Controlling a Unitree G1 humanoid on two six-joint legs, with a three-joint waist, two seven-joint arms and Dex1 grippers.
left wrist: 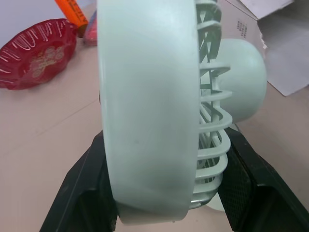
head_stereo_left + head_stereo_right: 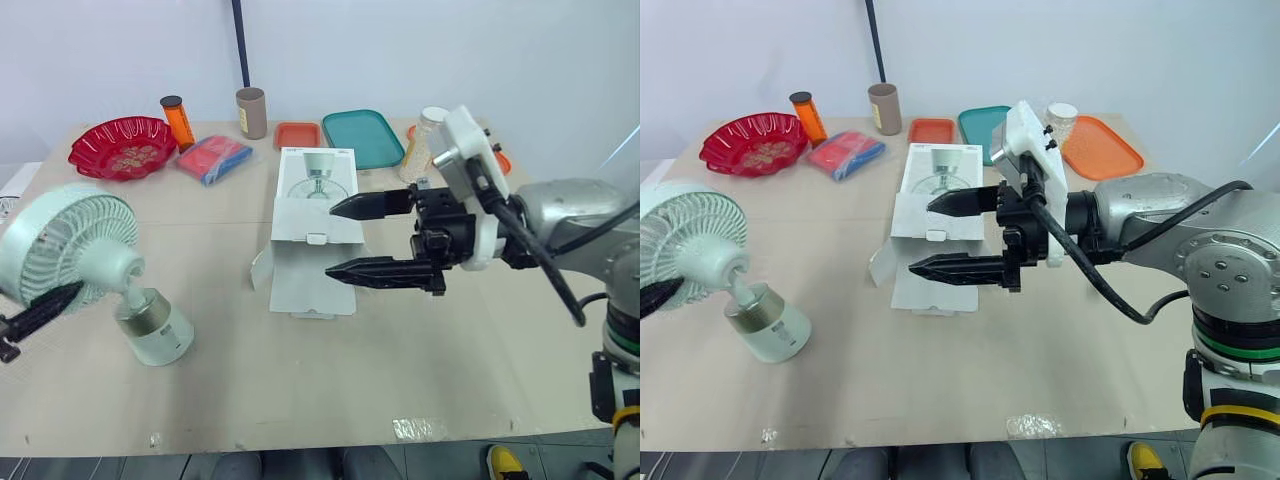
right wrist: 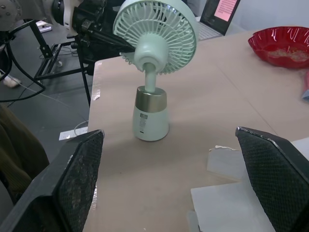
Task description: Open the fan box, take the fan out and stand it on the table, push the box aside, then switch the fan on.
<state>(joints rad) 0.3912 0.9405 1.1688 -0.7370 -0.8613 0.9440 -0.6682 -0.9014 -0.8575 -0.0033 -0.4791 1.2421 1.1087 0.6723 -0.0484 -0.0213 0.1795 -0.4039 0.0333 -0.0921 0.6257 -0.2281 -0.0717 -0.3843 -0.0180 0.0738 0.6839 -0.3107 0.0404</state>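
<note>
The mint-green fan [image 2: 150, 325] with its gold-banded base is held in the air over the left of the table, its round head [image 1: 149, 111] turned sideways. My left gripper [image 2: 50, 305] is shut on the rim of the fan head, one black finger [image 1: 84, 193] on each side of it. The white fan box [image 2: 310, 235] lies opened in the middle of the table. My right gripper [image 2: 333, 239] hovers open over the box's right side, its fingers wide apart and pointing left toward the fan [image 3: 152, 116]. Nothing is between them.
Along the back stand a red bowl [image 2: 122, 146], an orange bottle [image 2: 178, 120], a cardboard tube [image 2: 251, 112], a blue-red packet [image 2: 213, 158], a small orange tray [image 2: 297, 134], a teal tray [image 2: 363, 137], a jar [image 2: 425, 140] and an orange tray [image 2: 1100, 147].
</note>
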